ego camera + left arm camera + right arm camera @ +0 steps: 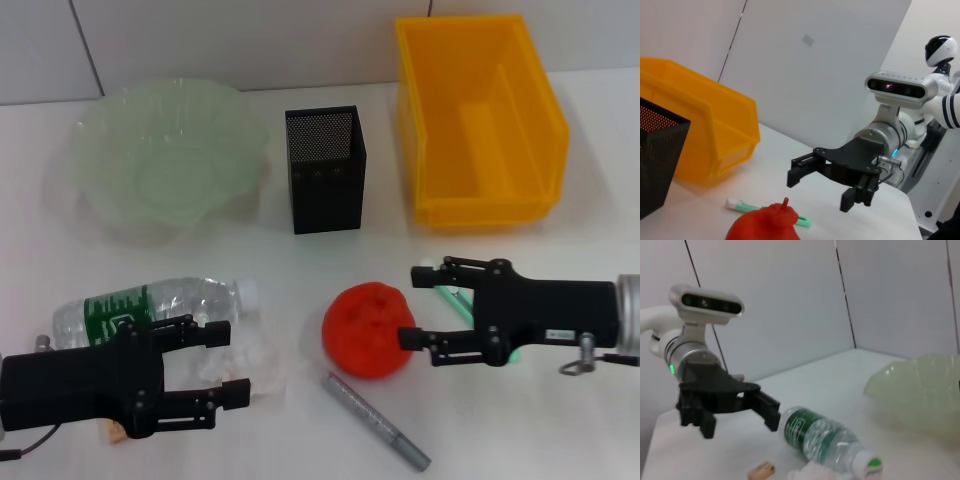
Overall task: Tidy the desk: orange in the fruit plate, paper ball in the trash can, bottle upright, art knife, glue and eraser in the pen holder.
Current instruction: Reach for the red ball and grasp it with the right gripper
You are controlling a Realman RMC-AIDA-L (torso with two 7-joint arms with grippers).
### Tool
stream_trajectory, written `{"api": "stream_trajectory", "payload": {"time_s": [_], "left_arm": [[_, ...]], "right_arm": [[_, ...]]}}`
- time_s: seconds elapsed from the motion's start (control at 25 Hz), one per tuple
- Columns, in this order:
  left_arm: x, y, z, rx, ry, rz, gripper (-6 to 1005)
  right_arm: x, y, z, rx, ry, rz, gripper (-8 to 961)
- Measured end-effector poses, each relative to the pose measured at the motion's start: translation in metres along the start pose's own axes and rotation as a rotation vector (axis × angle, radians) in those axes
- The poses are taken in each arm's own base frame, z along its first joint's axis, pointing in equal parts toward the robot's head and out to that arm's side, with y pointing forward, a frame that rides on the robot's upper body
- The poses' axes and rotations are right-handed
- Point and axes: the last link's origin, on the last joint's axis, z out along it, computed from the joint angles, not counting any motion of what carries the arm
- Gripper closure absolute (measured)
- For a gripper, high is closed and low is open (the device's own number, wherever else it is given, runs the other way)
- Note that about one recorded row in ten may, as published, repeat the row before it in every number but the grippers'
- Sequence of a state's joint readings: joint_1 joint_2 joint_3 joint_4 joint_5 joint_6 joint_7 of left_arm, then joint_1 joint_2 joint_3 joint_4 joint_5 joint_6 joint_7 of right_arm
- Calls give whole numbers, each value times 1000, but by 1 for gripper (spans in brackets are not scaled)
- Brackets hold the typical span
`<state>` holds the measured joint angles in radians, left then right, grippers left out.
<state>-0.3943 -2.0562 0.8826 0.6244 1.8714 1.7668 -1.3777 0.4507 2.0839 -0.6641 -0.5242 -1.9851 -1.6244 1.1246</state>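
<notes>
The orange (368, 330) rests on the table at front centre, its nub showing in the left wrist view (767, 225). My right gripper (413, 306) is open just to its right, one fingertip almost touching it, over the green-and-white art knife. The grey stick lies in front of the orange. The bottle (150, 310) lies on its side at front left. My left gripper (232, 362) is open with the paper ball (250, 358) at its fingertips. The tan eraser (761, 470) peeks out beneath that arm. The pen holder (325, 170) stands at back centre.
At the back left sits the fruit plate (165, 150), with nothing in it. The trash can (480, 120) stands at back right with nothing seen inside. A wall runs close behind all three containers.
</notes>
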Motion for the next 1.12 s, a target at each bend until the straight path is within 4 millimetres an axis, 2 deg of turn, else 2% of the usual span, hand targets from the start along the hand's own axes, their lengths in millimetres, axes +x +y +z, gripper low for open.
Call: {"api": "stream_trajectory", "payload": {"time_s": [0.28, 0.76, 1.12], "left_arm": [[-1, 0, 0, 3, -1, -1, 188], [-1, -1, 1, 9, -1, -1, 188], [-2, -1, 1, 13, -1, -2, 188]], "right_arm": [[4, -6, 7, 61, -27, -18, 196], [15, -10, 30, 62, 73, -30, 232], [10, -13, 34, 67, 57, -34, 260]]}}
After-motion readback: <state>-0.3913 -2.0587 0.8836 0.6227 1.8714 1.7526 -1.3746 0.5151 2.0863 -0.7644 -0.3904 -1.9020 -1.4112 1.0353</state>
